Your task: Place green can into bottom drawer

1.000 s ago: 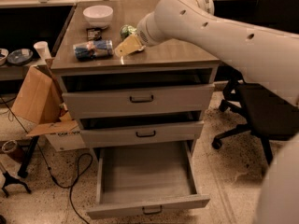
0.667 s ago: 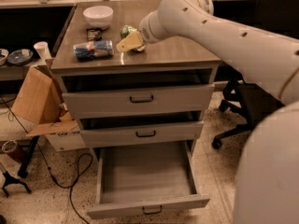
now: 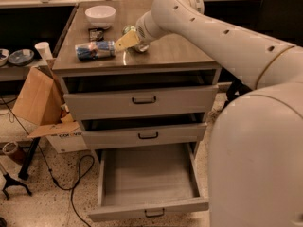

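The green can (image 3: 129,30) sits on the cabinet top near its middle, mostly hidden behind my gripper (image 3: 126,41); a silvery end shows at the gripper's right. The gripper's yellowish tip is right at the can, reaching in from the right on the long white arm (image 3: 222,37). The bottom drawer (image 3: 147,205) is pulled fully out at floor level, and its grey inside holds nothing. Its small dark handle faces the front.
A blue and silver can lies left of the gripper, with a white bowl (image 3: 100,15) and a small dark object (image 3: 96,33) behind it. The two upper drawers (image 3: 142,100) are slightly ajar. A cardboard box (image 3: 38,98) and cables are on the floor at left. A dark chair (image 3: 279,13) stands at back right.
The gripper stays at the can, shifted slightly left. The arm's near segment now fills more of the right foreground.
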Controlling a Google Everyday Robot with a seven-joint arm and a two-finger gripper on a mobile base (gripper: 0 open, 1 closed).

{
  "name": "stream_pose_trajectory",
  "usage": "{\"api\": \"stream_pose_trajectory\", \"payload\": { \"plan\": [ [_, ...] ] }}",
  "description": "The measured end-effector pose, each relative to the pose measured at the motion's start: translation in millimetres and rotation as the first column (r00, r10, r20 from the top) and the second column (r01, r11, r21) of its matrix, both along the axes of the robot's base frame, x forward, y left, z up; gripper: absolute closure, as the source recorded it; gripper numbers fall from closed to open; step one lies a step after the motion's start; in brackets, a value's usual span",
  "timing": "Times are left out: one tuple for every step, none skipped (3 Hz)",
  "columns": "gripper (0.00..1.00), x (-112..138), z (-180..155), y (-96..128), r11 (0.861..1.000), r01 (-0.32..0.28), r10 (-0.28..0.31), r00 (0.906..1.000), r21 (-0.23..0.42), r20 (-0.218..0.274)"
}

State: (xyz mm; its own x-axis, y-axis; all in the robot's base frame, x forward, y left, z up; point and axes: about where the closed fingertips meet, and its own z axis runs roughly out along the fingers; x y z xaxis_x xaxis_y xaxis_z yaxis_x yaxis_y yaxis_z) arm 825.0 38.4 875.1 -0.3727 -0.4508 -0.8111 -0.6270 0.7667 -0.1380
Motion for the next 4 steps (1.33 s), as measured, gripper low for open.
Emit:
{"api": "stream_pose_trajectory", "payload": {
  "plan": [
    [0.03,17,-16,-3,0.999,0.03,-0.031,0.9991,-0.027,-0.03],
    [0.26,27,-24,-5,0.998,0.038,-0.04,0.9984,-0.046,-0.041],
    [0.49,31,-28,-2,0.998,0.031,-0.033,0.9986,-0.051,-0.042],
    [0.72,31,-23,1,0.998,0.007,-0.008,0.9996,-0.055,-0.027]
  ]
}}
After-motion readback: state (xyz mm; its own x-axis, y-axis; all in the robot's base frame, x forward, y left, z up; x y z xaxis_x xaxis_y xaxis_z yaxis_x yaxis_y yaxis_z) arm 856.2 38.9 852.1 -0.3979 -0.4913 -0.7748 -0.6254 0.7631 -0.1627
